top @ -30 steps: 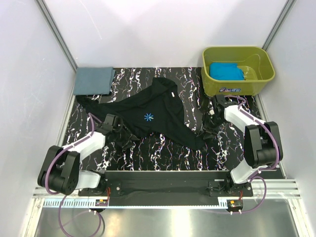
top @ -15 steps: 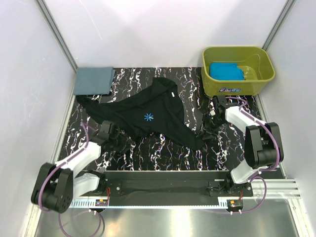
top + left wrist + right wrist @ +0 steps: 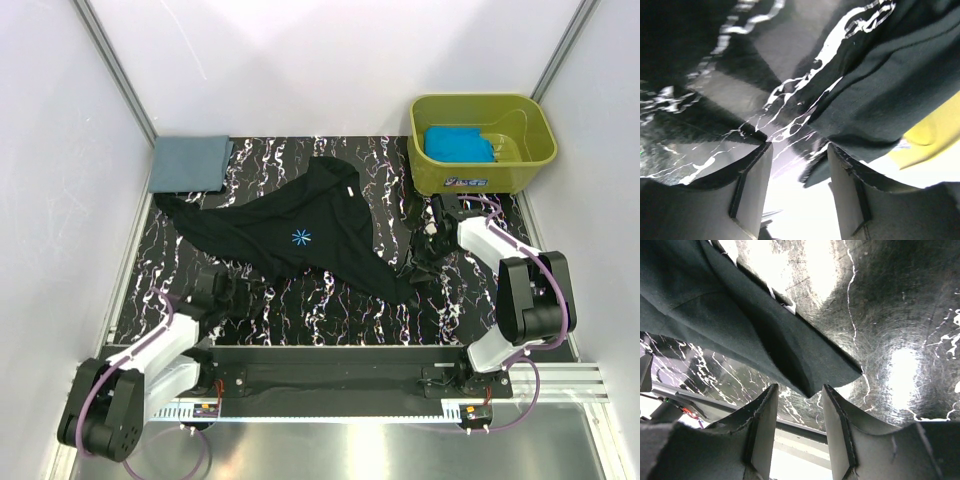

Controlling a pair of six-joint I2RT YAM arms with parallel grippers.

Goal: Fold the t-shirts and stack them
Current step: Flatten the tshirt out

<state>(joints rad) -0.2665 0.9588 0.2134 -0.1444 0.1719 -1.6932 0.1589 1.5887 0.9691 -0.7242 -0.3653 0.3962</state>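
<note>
Nearest, the left gripper (image 3: 240, 293) sits just off the near-left hem of the black t-shirt (image 3: 300, 235), which lies spread on the table (image 3: 330, 305); its fingers are apart on nothing. The right gripper (image 3: 799, 387) is at that shirt's near-right corner, fingers likewise apart. Beyond the shirt's left sleeve lies the folded grey-blue t-shirt (image 3: 188, 162), and beyond its right side the turquoise t-shirt (image 3: 457, 142) is in the green tub (image 3: 430, 172).

A robotics lab test cell: plain white panel walls (image 3: 330, 60) on aluminium posts (image 3: 115, 75) enclose a marbled tabletop (image 3: 330, 300), with 2 robot arms (image 3: 165, 340) bolted to a base rail (image 3: 340, 362).
</note>
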